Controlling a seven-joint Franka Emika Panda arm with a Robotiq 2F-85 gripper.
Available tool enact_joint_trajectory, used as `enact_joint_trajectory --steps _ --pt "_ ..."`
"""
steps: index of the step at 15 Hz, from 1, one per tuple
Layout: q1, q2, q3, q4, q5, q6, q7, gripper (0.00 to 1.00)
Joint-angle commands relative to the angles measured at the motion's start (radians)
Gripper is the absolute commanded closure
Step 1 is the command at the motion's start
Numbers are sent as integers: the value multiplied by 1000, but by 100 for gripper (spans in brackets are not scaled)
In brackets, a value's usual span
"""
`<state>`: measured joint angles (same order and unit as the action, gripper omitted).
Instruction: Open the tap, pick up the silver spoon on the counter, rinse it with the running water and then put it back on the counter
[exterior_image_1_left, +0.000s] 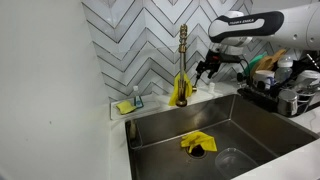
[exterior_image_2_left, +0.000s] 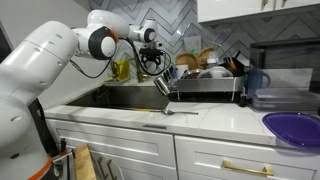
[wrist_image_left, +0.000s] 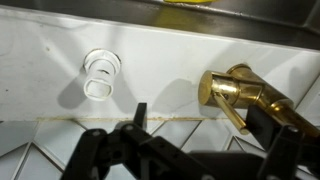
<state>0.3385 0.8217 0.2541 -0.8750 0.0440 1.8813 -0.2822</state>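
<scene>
The gold tap stands behind the steel sink. In the wrist view its base and thin lever lie on the white counter. My gripper hangs open just beside the tap, with the lever between its two black fingers but not touched. In both exterior views the gripper holds nothing. The silver spoon lies on the front counter. No running water shows.
A yellow cloth lies in the sink basin. A soap dish with a yellow sponge sits at the back left. A full dish rack stands beside the sink, a purple plate on the counter. A white round fitting sits near the tap.
</scene>
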Motion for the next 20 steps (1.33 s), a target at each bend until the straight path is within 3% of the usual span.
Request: enact_joint_trajectory --steps 1,8,20 --pt "12 11 -20 18 -29 -18 10 0" --pt "15 10 -26 18 -37 -26 10 0" --pt "-40 -104 41 -77 56 -87 -33 0"
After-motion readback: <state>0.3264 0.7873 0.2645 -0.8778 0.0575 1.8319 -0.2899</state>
